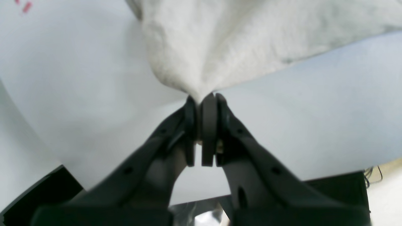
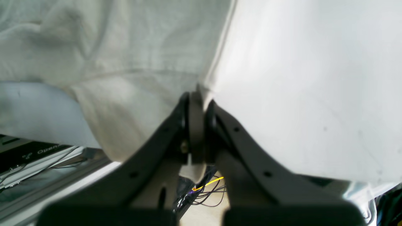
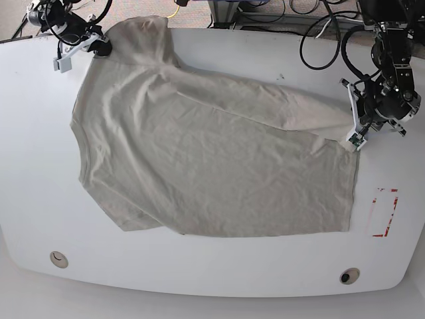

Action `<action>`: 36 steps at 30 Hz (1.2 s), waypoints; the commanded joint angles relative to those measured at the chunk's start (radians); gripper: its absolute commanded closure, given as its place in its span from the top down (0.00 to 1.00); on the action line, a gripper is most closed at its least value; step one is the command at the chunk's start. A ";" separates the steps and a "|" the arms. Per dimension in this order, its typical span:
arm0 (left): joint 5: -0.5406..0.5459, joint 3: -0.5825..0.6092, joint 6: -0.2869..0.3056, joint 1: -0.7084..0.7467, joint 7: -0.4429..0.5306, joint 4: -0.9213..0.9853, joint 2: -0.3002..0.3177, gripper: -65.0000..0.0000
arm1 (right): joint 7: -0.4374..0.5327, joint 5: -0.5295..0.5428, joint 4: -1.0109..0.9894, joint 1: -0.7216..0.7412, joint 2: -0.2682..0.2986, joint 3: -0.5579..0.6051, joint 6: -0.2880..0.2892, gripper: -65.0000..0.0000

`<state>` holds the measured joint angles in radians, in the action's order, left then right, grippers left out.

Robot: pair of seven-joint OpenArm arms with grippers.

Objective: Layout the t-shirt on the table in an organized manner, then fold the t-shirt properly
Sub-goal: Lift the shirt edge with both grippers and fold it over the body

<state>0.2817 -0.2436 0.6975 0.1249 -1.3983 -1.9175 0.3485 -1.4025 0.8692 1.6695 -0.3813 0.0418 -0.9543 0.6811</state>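
The light khaki-grey t-shirt (image 3: 212, 159) lies spread and wrinkled across the white table (image 3: 40, 166), with a fold running from its far left corner toward the right edge. My left gripper (image 1: 204, 99) is shut on a pinched corner of the t-shirt (image 1: 220, 47) at the table's right side (image 3: 352, 129). My right gripper (image 2: 198, 94) is shut on the t-shirt's edge (image 2: 125, 62) at the far left corner (image 3: 106, 48), where the cloth reaches the table's back rim.
A red-outlined rectangle mark (image 3: 384, 212) sits right of the shirt. Two round holes (image 3: 58, 258) (image 3: 349, 275) lie near the front edge. Cables (image 3: 319, 40) trail behind the table, and cables (image 2: 204, 188) hang below its back edge.
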 commanded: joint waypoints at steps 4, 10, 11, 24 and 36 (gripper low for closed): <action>-0.002 -0.055 0.001 0.081 0.002 -0.018 0.011 0.00 | 0.006 0.040 0.093 -0.017 0.014 -0.002 0.004 0.00; -0.002 -0.056 0.001 0.169 0.002 -0.018 0.010 0.00 | 0.006 0.129 0.122 -0.040 0.019 -0.001 -0.011 0.00; -0.002 -0.056 0.001 0.184 0.002 -0.018 0.010 0.00 | 0.006 0.141 0.126 -0.040 0.023 -0.001 -0.022 0.00; 0.000 -0.130 0.001 0.295 0.002 -0.037 0.008 0.00 | 0.006 0.203 0.139 -0.049 0.031 -0.001 -0.050 0.00; 0.000 -0.139 0.001 0.345 0.002 -0.061 0.011 0.00 | 0.006 0.255 0.140 -0.089 0.051 -0.002 -0.051 0.00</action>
<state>0.2855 -0.3733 0.6971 0.4744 -1.3975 -1.9602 0.3424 -1.4101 1.0840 1.7885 -0.4583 0.0807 -0.9531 0.6285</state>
